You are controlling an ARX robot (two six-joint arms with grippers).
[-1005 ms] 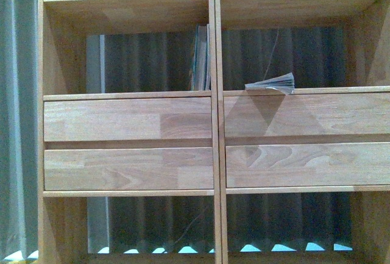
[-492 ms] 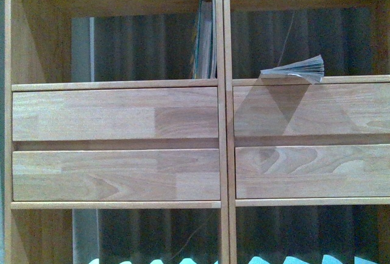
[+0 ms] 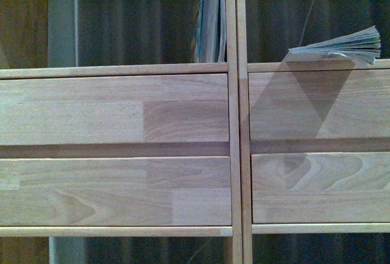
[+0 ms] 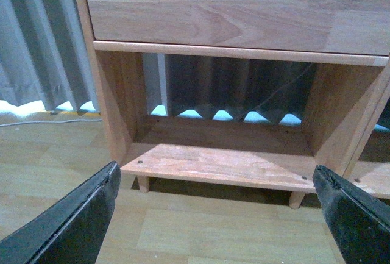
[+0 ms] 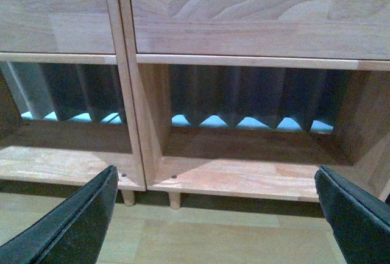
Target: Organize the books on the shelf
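The light-brown wooden shelf [image 3: 116,111] fills the front view, with its centre divider [image 3: 237,154] and plain drawer fronts. Several thin teal-edged books [image 3: 210,20] stand upright against the divider in the left open compartment. One book [image 3: 341,46] lies flat with fanned greyish pages on the board of the right compartment. Neither gripper shows in the front view. My left gripper [image 4: 216,215] is open and empty, low before the shelf's bottom compartment [image 4: 225,154]. My right gripper [image 5: 216,215] is open and empty before the bottom right compartment [image 5: 244,172].
A grey curtain [image 4: 36,44] hangs behind and left of the shelf. Light wood floor [image 4: 201,233] lies under the grippers. A thin cable [image 4: 42,122] runs on the floor at the left. The shelf stands on short legs [image 5: 175,200].
The front view has drawn closer to the shelf and shifted: drawers and books look larger, the upper shelf board and bottom compartments have mostly left the view. The books have not moved.
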